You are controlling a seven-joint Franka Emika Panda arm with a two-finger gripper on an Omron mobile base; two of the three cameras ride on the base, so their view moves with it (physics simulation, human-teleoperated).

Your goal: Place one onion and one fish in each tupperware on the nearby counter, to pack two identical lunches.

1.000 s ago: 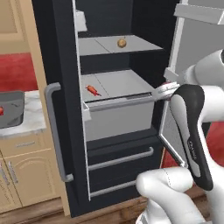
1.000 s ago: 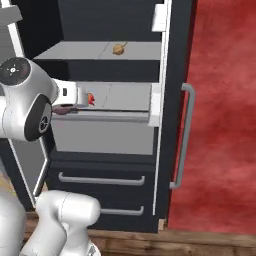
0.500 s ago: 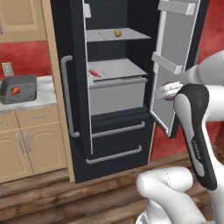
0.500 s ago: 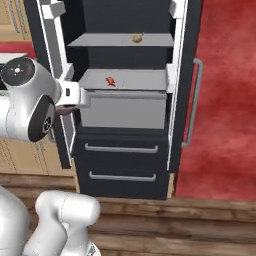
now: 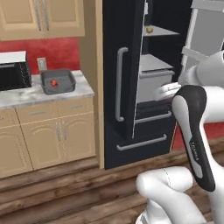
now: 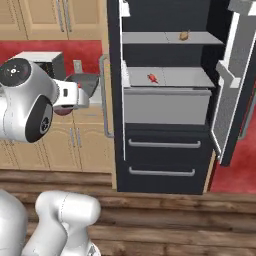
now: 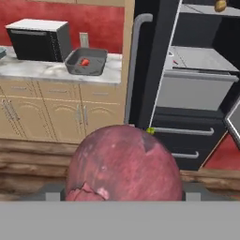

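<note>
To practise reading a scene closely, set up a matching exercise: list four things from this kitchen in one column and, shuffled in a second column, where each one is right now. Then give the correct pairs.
Things:
1. purplish-red onion
2. yellow-brown onion
3. fish in the fridge
4. dark grey tray

Places:
A. on the counter beside the microwave
B. on the fridge's top shelf
C. in the gripper
D. on the shelf above the grey drawer

Pairs: 1-C, 2-B, 3-D, 4-A
</note>
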